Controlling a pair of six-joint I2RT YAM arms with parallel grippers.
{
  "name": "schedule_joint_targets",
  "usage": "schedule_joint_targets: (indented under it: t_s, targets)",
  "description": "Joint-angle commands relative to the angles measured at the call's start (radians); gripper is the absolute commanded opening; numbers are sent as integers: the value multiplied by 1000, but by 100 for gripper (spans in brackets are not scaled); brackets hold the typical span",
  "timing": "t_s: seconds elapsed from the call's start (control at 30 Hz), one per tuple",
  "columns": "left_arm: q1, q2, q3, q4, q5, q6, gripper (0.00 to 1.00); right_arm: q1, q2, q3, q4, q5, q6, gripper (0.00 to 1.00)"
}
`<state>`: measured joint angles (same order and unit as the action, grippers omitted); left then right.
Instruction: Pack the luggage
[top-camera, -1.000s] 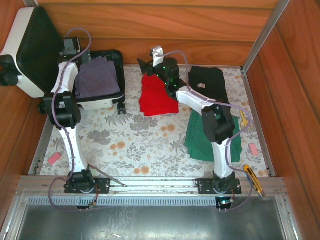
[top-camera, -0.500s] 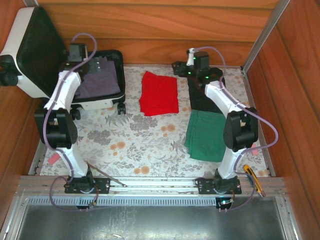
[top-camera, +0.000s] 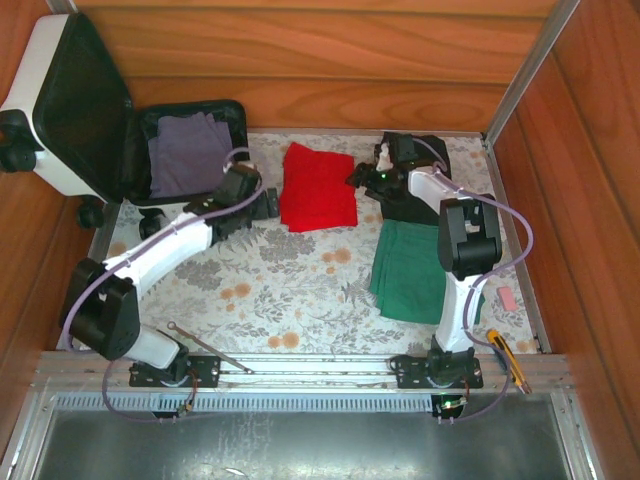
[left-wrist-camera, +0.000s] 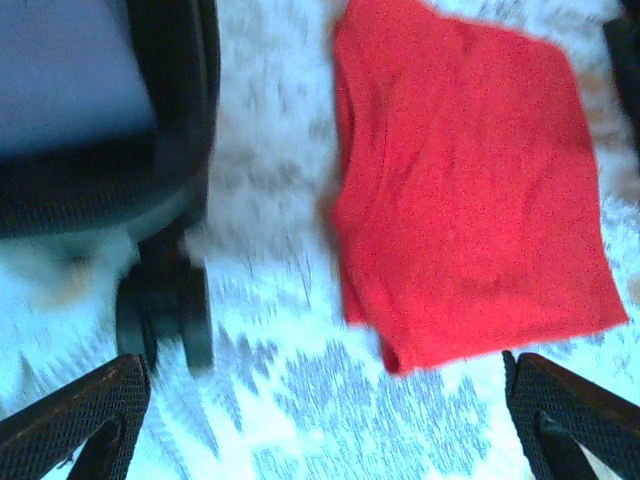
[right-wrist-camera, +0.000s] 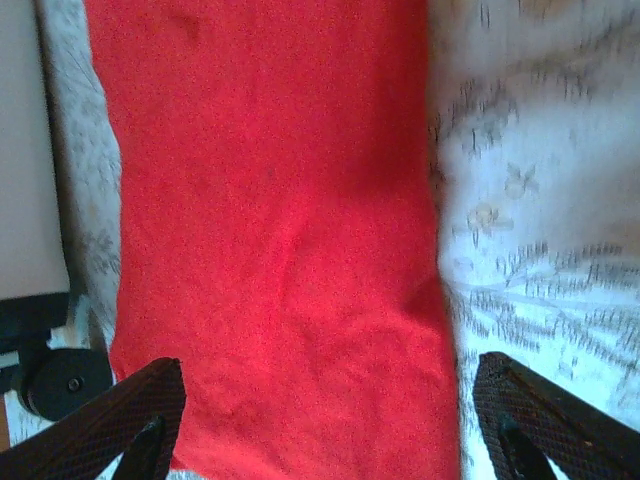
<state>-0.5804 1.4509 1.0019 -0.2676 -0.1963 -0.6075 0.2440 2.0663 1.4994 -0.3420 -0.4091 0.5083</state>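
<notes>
Flanking a folded red cloth (top-camera: 318, 187) on the flower-patterned table (top-camera: 270, 290), the two arms' tools face each other from either side. The left tool (top-camera: 270, 205) sits just beside the cloth's left edge, between it and the luggage (top-camera: 60, 110). Its jaws are spread wide with nothing held, and the left wrist view shows its fingers (left-wrist-camera: 95, 410) far apart above bare table. The right tool (top-camera: 358, 182) is at the cloth's right edge, also gaping and empty-handed. In the right wrist view its fingers (right-wrist-camera: 140, 420) straddle the red fabric, though whether they touch it cannot be told. The luggage stands open at the far left corner of the table. Its white lid (top-camera: 45, 60) is propped against the left wall with the black lining showing, and a folded grey garment (top-camera: 185, 155) lies in the lower half. A black cloth (top-camera: 402, 210) and a green cloth (top-camera: 410, 270) lie at the right, near the right arm.
</notes>
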Motion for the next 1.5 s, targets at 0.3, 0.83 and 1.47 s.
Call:
schedule_joint_targets:
  t_s: [0.3,0.83,1.47]
  targets:
    - [-275,34,-256,256,-77,-741,96,35,73,-36,-62,-34,4,57]
    - [-283,358,-181,571,6,-1164,97,89,55,-127,-33,-37,41,24]
    - [-261,585,-143,611,-42,-1358,91,125,-149,-272,93,-173,222,0]
